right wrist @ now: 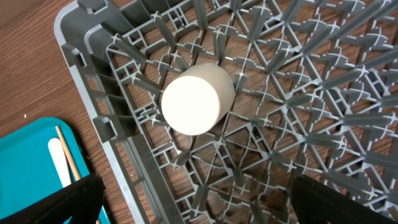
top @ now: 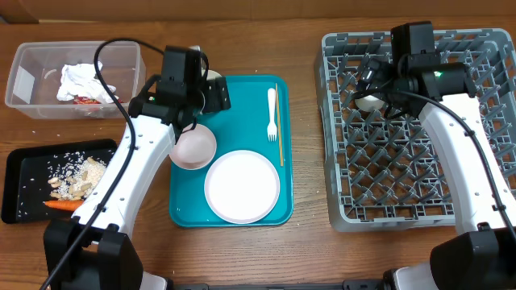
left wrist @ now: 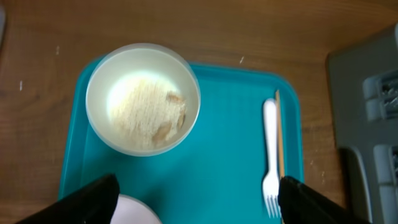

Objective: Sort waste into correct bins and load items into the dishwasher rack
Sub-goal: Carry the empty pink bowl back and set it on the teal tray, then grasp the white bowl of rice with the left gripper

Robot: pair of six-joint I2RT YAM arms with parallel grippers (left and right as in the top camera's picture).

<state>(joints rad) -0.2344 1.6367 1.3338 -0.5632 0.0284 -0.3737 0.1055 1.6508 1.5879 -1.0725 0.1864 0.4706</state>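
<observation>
Left fingers (left wrist: 87, 202) gape over a bowl (left wrist: 143, 99), right fingers (right wrist: 50, 202) gape over the cup (right wrist: 196, 99).

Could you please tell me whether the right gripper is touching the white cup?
Apart. The right wrist view shows bare rack between the white cup and both fingers of the right gripper.

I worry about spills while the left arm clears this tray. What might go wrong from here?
1. The bowl under the open left gripper holds beige scraps; tilting it before it reaches the black tray would likely scatter crumbs over the teal tray.
2. The second bowl sits at that tray's left edge, close to the left arm; a swing might knock it.
3. The fork lies right beside a thin wooden stick, so a pinch could catch both.
</observation>
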